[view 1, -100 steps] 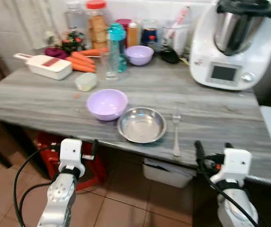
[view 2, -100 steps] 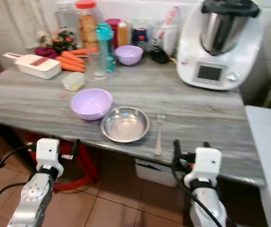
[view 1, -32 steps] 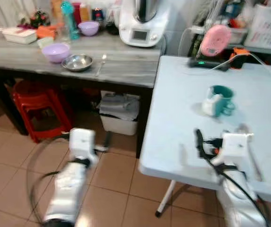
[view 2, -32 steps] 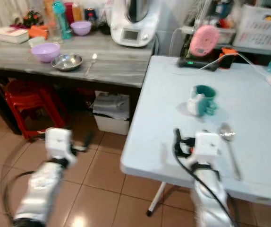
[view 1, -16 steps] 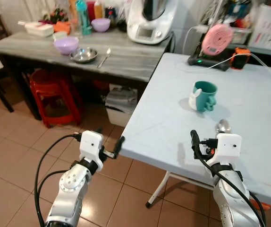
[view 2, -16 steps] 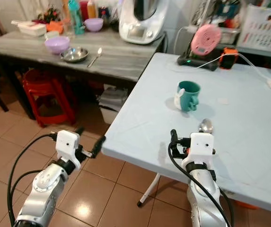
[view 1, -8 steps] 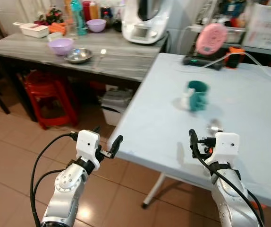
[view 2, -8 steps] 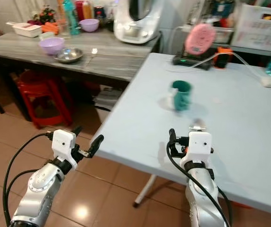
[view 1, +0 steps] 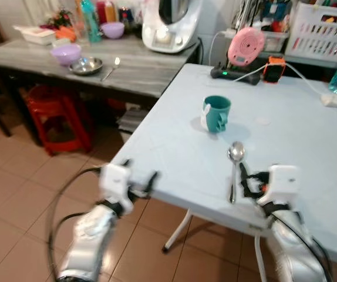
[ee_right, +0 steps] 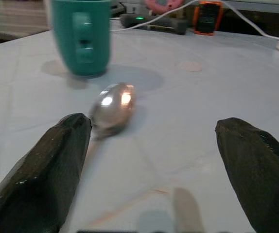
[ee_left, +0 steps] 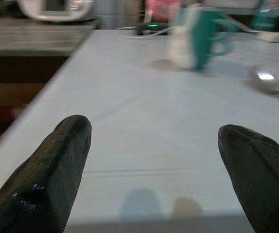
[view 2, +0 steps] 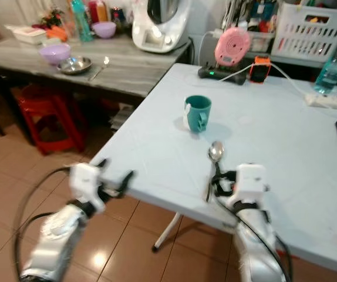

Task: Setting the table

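Right gripper point(view 2: 220, 183) jaws open over spoon point(view 2: 215, 153), left gripper point(view 1: 148, 182) open, prob. at table point(view 1: 174, 147) edge

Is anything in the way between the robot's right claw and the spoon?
No, nothing visible. The open right gripper points just right of the spoon, with bare white table between them. The green mug stands farther back.

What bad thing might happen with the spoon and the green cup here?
The right end effector is open beside the spoon, whose handle ends near the white table's front edge; a clumsy grab might push it off. The teal mug stands just beyond the spoon's bowl, so reaching too far might bump it.
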Robot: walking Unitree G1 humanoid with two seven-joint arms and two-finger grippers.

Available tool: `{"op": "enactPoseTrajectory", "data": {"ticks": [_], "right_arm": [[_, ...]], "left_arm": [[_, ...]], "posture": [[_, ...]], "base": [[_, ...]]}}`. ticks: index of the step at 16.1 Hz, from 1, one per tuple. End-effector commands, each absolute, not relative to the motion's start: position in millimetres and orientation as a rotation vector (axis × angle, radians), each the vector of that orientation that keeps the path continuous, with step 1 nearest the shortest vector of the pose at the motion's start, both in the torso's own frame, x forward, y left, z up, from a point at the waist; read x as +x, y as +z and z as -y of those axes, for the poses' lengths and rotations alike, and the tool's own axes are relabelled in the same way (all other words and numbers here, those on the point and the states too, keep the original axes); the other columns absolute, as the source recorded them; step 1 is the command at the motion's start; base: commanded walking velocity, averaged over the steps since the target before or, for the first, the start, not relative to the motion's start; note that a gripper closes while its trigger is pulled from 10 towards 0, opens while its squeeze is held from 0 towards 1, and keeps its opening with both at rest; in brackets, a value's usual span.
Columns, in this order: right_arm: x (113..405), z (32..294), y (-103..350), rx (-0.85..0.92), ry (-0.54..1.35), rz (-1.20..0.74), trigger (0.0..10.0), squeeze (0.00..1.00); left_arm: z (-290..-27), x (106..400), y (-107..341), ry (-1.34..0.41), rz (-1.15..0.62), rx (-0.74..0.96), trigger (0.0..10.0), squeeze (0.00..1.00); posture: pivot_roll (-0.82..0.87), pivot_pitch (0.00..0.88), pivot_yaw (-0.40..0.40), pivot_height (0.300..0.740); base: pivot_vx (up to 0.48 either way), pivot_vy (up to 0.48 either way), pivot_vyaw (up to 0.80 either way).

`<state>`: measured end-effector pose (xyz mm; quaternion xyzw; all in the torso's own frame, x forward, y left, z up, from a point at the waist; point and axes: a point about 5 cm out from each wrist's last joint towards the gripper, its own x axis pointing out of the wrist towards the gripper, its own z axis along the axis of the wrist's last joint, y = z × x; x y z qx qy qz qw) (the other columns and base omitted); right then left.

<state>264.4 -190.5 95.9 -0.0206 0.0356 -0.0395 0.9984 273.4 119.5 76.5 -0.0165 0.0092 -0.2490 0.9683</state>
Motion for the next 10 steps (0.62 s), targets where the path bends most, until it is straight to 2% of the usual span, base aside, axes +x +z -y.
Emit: {"op": "enactPoseTrajectory", "data": {"ticks": [1,3,7,10], "right_arm": [[269.0,184.2,98.6,-0.023,-0.063,-0.066,10.0,0.00],[275.9,178.4,100.3,-0.030,-0.047,-0.067,10.0,0.00],[294.9,146.6,102.5,0.022,0.027,-0.100,10.0,0.00],[311.1,138.3,100.5,0.056,-0.003,-0.175,10.0,0.00]], "left_arm": [[-124.3,277.3,81.1,-0.515,-0.003,-0.011,10.0,0.00],[-122.4,274.8,80.1,-0.556,-0.003,-0.002,10.0,0.00],[-111.2,261.1,81.1,-0.726,0.010,-0.002,10.0,0.00],[-108.1,256.3,81.5,-0.793,0.011,-0.035,10.0,0.00]], "posture": [[-0.09,0.000,-0.001,0.740],[-0.09,0.000,-0.003,0.740],[-0.09,0.000,0.001,0.740],[-0.08,0.000,0.002,0.740]], "base": [[0.000,0.000,0.00],[0.000,0.000,0.00],[0.000,0.000,0.00],[0.000,0.000,0.00]]}}
